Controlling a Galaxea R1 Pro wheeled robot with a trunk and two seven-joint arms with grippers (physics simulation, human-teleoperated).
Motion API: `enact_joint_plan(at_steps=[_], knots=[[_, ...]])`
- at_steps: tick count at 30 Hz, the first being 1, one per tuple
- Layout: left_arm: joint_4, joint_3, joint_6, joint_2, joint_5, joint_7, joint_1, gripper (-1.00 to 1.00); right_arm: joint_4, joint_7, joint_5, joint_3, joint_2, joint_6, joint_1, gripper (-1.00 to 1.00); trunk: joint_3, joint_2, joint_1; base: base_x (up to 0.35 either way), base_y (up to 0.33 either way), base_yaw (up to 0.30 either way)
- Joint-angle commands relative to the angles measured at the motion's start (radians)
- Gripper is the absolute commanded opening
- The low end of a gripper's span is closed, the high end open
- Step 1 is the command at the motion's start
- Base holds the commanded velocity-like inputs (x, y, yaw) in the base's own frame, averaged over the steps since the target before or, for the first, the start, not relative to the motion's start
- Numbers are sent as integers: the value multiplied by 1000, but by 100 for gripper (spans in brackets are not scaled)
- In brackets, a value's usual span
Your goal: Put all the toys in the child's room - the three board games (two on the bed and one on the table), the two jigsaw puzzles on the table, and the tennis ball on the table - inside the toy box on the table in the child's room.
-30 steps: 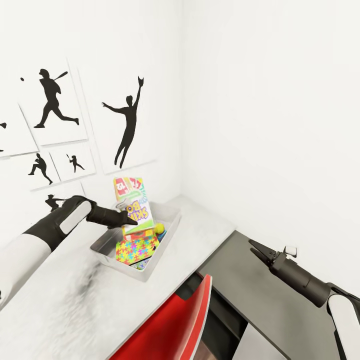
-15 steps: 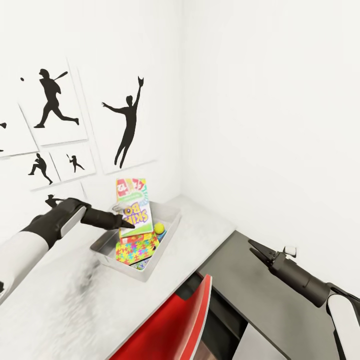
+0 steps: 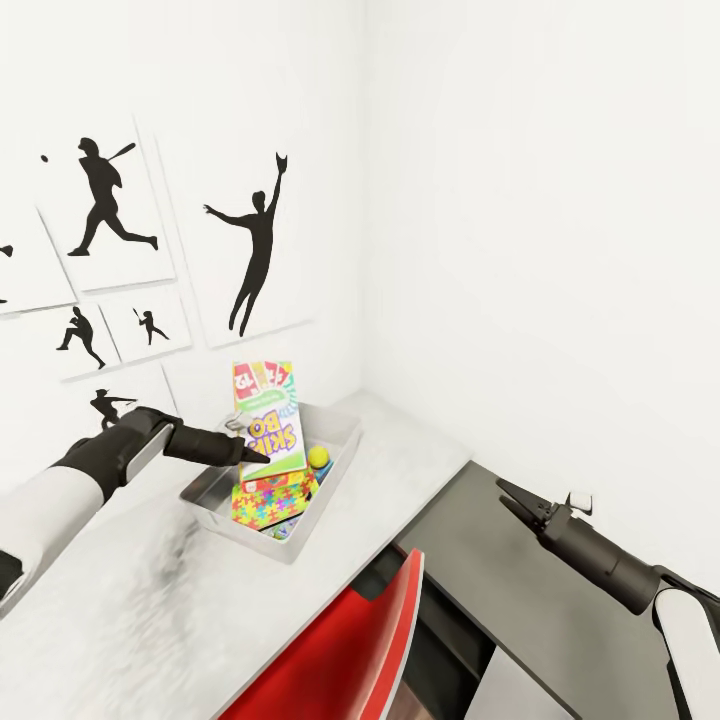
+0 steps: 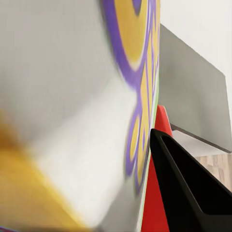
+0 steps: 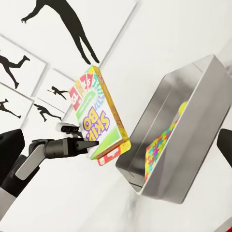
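- Head view shows my left arm barely moved over the last second, and the Skip-Bo carton has kept about the same slight lean over the toy box, its lower end now just above the contents.
- I read that as the lowering step nearly done; the carton is not yet lying in the bin.
- Tabletop: wide bare stretch on my side of the toy box, so the left arm has room to back out; the wall with the prints sits close behind the bin and leaves little room there.
- Toy box holds a jigsaw puzzle and the tennis ball by the far wall; the carton's lower corner hangs over the puzzle, inside the rim.
- Red chair crowds the tabletop's near edge between my arms.
- Left tool: clamped on the carton's lower part, one finger against its face.
- Right tool: fingers apart, holding nothing, hanging over the dark lower shelf section, well apart from the bin.
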Motion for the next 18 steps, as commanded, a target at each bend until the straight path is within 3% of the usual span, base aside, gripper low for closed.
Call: enact_joint_plan(at_steps=[1, 13, 18], knots=[[1, -5, 3, 0, 7, 0, -2, -100, 0, 4, 2, -1, 0, 5, -1, 100, -2, -2, 1, 0, 0, 0], [4, 13, 8, -3, 13, -8, -2, -100, 0, 6, 2, -7, 0, 6, -1, 100, -2, -2, 1, 0, 0, 0], [17, 23, 39, -4, 17, -7, -2, -100, 0, 8, 2, -2, 2, 15, -2, 100, -2, -2, 1, 0, 0, 0]])
